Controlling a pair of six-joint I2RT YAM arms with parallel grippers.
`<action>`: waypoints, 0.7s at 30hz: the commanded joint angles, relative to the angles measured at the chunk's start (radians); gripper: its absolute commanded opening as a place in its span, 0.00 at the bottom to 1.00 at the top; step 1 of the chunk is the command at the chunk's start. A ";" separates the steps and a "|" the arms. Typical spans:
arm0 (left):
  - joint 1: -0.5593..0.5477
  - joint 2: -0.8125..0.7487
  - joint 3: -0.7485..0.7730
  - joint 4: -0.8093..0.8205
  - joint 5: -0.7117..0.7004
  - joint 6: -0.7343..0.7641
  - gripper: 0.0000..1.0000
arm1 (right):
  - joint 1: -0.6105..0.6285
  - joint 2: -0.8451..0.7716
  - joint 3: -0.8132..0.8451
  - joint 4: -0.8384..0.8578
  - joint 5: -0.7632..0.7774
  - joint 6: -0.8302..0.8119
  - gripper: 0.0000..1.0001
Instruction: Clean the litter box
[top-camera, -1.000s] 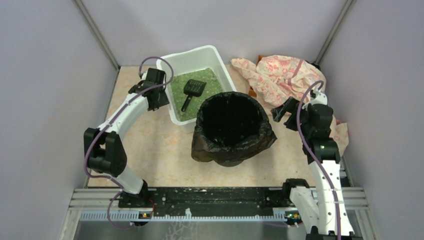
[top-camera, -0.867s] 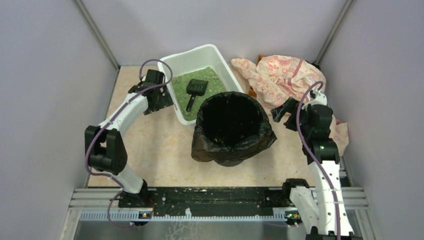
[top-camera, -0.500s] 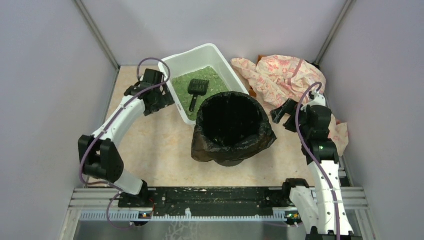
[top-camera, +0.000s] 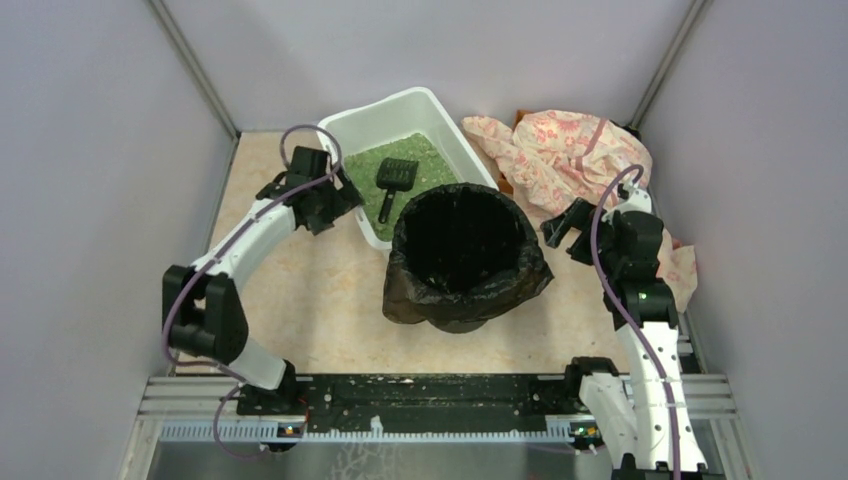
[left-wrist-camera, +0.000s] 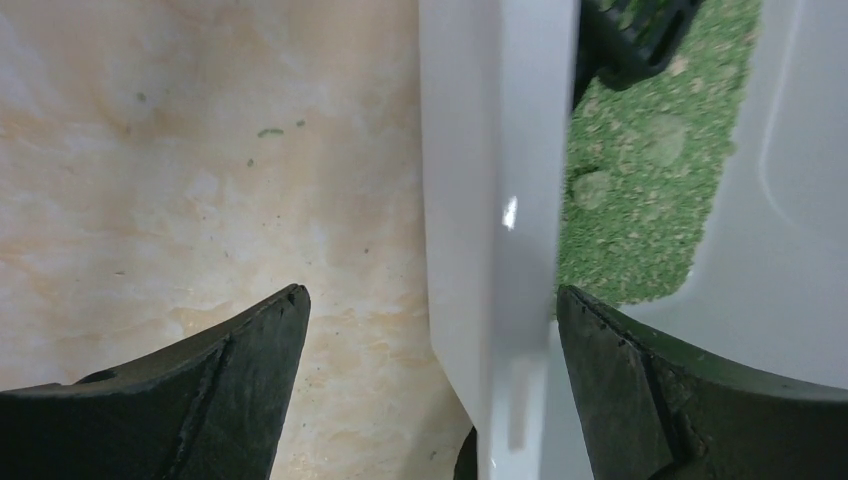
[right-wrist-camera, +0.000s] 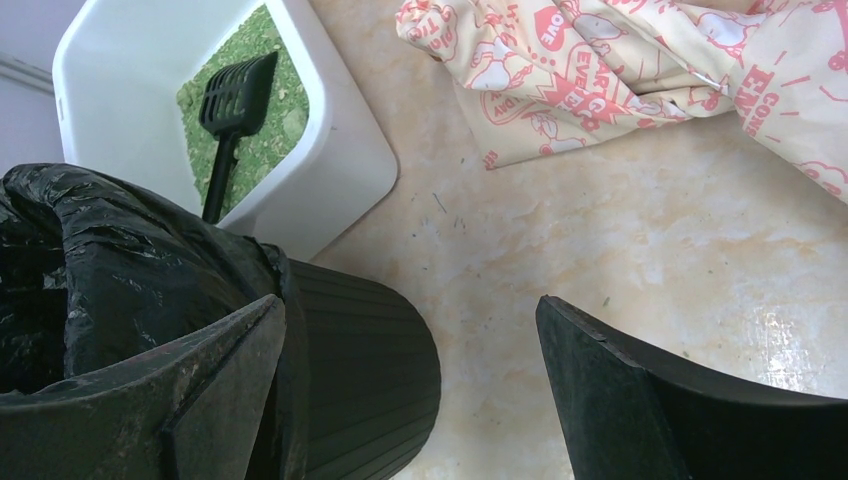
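Observation:
The litter box is a white tub of green litter at the back middle, with a black scoop lying in it. My left gripper is at the tub's near left corner. In the left wrist view the left gripper stands open astride the tub's wall, one finger outside over the floor, the other inside over the litter; neither finger touches the wall. My right gripper is open and holds nothing, to the right of the bin.
A round bin with a black bag stands right in front of the tub, close to the right gripper. A pink patterned cloth lies crumpled at the back right. Grey walls close in both sides.
My left gripper has opened off the tub's left wall. The tub has turned and slid a little to the right, toward the bin. The right arm has stayed still.

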 joint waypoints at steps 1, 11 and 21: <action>-0.020 0.110 -0.053 0.090 0.080 -0.070 0.97 | -0.005 -0.010 0.021 0.033 -0.013 -0.019 0.96; -0.047 0.190 0.098 -0.133 -0.207 0.013 0.34 | -0.005 -0.013 0.020 0.020 -0.016 -0.034 0.97; 0.115 0.114 0.130 -0.240 -0.428 0.177 0.32 | -0.004 -0.018 0.048 0.012 -0.012 -0.030 0.97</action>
